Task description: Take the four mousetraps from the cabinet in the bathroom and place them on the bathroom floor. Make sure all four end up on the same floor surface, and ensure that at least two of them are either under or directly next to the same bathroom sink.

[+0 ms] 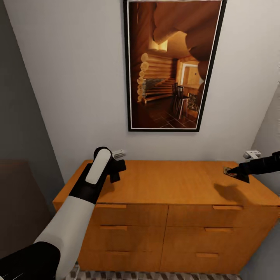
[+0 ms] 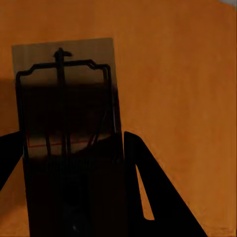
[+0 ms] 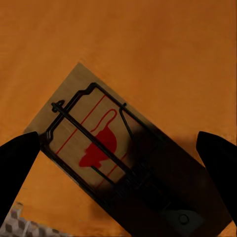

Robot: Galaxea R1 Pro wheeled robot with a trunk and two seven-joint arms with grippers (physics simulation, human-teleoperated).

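Two mousetraps show against the cabinet (image 1: 167, 182) top, one at each gripper. The left gripper (image 2: 74, 148) has its jaws closely flanking the sides of one mousetrap (image 2: 66, 94), though whether they pinch it I cannot tell. The right gripper (image 3: 118, 163) holds another mousetrap (image 3: 106, 148) aslant between its widely spread jaws. Each looks light, stiff and thin, best pinched across the board's long edges, clear of the wire spring. A red rodent emblem shows; no readable writing.
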